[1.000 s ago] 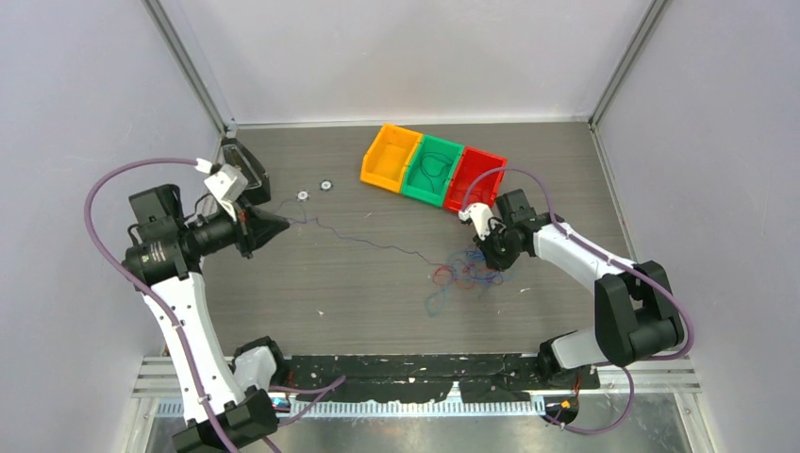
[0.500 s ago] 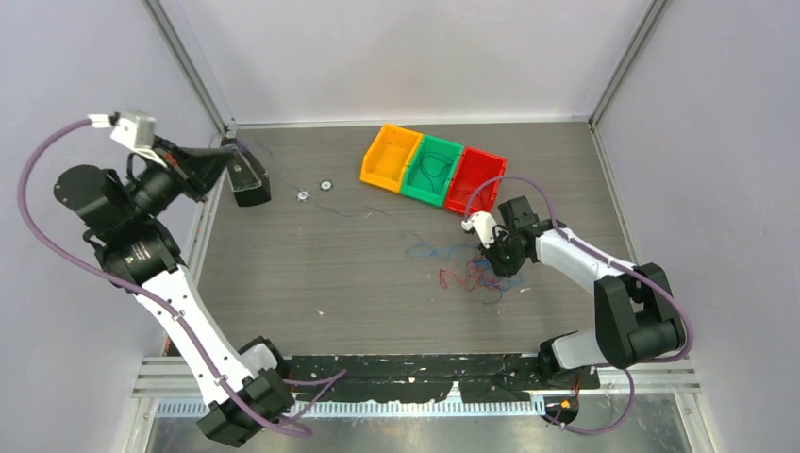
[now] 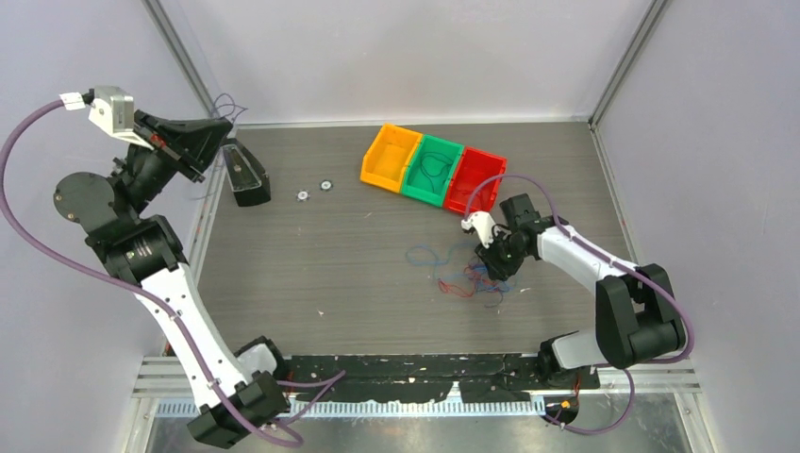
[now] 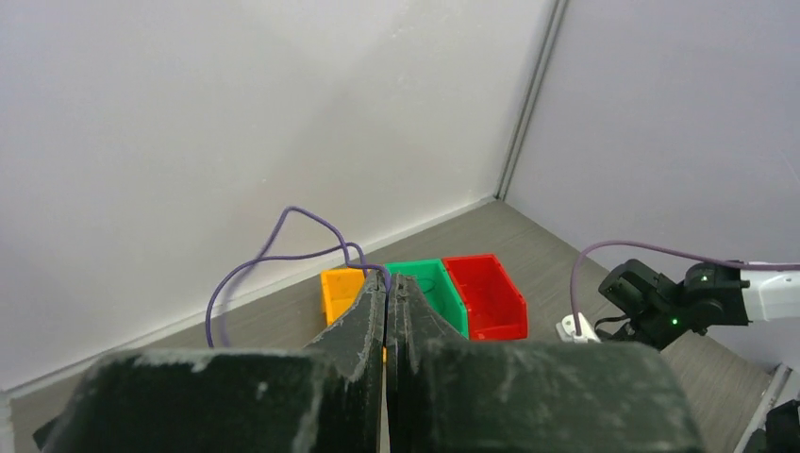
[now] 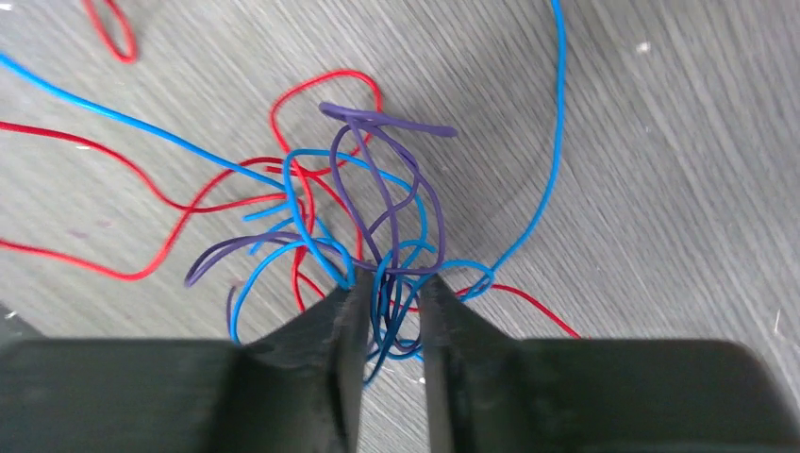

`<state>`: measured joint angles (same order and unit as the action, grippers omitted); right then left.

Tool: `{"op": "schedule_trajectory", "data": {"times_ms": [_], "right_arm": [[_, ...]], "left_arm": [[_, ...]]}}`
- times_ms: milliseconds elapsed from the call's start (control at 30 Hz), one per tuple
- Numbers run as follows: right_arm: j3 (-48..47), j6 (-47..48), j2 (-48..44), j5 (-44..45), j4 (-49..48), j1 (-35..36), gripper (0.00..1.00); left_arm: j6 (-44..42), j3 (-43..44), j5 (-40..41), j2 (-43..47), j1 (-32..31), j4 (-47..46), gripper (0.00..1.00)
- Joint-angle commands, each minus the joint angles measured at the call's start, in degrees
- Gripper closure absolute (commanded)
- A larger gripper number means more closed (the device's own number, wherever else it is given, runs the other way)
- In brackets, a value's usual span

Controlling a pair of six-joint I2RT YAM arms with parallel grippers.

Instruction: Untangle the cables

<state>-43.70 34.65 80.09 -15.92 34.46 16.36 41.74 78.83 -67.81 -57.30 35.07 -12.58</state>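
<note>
Grey wood-grain tabletop (image 3: 311, 283) is walled on three sides, and the cables (image 3: 472, 276) are heaped right of its centre under the right gripper (image 5: 391, 293), whose jaws are narrowly parted astride blue and purple loops without visibly pinching them. One purple strand (image 4: 283, 247) is clamped in the shut tips of the left gripper (image 4: 387, 283), raised over the far-left corner, and no run of it back to the heap can be made out. It would best be laid down well apart from the heap: little room is given by the left wall, while open surface is offered toward the near-left corner, away from the row of bins (image 3: 377, 177) by the far edge.
</note>
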Motion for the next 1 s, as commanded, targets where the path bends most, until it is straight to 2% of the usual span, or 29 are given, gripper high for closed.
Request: {"op": "schedule_trajectory", "data": {"times_ms": [0,33,167,300,433,500,600,767,967], "right_arm": [[-5.11,-0.71,-1.47,-7.53,3.68,-0.15,0.59],[-5.99,-1.08,-1.49,-8.46,4.52,-0.17,0.51],[-8.35,-2.54,-1.95,-10.33,6.81,-0.23,0.31],[-9.86,-3.88,-2.96,-11.7,7.67,-0.25,0.13],[-10.89,-5.29,-5.03,-13.4,8.46,-0.32,0.02],[-11.3,-6.13,-6.09,-14.1,9.0,-0.4,0.03],[-11.67,-7.37,-7.49,-14.38,9.38,-0.43,0.05],[-12.05,-8.92,-9.35,-13.43,9.07,-0.71,0.05],[-12.77,-10.28,-9.38,-11.75,8.15,-2.64,0.05]], "left_arm": [[-2.73,0.88,4.97,1.93,-2.22,-1.49,1.0],[-2.47,1.38,5.76,1.41,-2.57,-1.55,1.0],[-0.74,3.28,7.58,-0.61,-7.15,-2.99,1.0],[-4.69,1.25,9.45,-1.56,-19.23,-3.28,1.0],[-12.21,-0.31,15.31,-3.39,-31.03,-1.37,1.0],[-14.19,0.7,17.24,-5.41,-36.17,-0.84,1.0],[-16.5,2.67,20.06,-8.51,-40.63,-0.41,1.0],[-19.49,5.79,24.06,-14.01,-43.97,-0.43,1.0],[-20.11,11.58,24.3,-21.92,-47.02,-1.75,1.0]]}}
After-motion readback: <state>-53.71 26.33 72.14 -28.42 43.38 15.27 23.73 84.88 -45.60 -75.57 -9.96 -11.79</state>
